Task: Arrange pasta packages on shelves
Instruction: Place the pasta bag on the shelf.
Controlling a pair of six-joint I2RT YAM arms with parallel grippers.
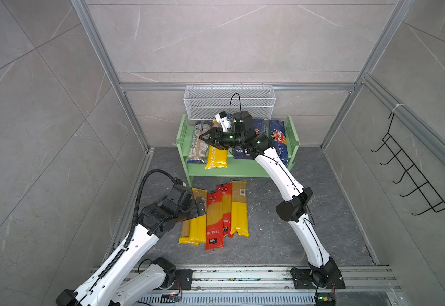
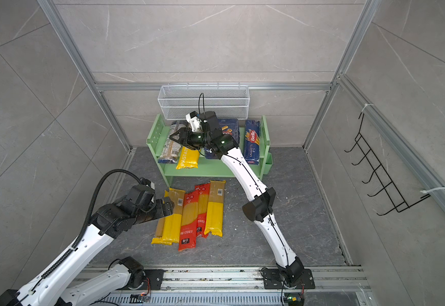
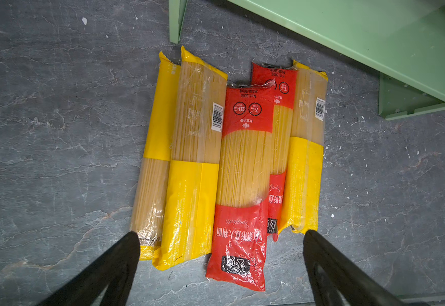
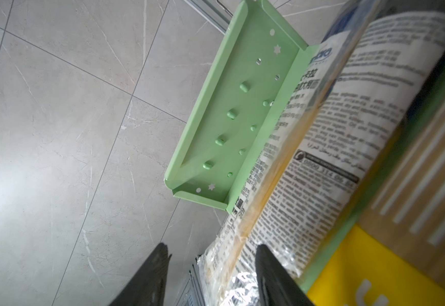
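Now, a snag risk at release.
The right fingers [image 4: 266,265] are seen part-open above the clear bag [image 1: 197,143] at the shelves' [image 1: 232,172] left end; if withdrawn askew, it could be dragged off the front edge. The left fingers [image 3: 120,259] are spread wide over overlapped spaghetti bags [image 3: 242,164] on the surface [image 3: 57,132], where two could be pinched.

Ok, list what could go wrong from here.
1. The clear bag lies below the right claw's parted jaws; backing out may drag it off the shelf.
2. The floor packs overlap, so the wide-open left claw may pinch two at once.
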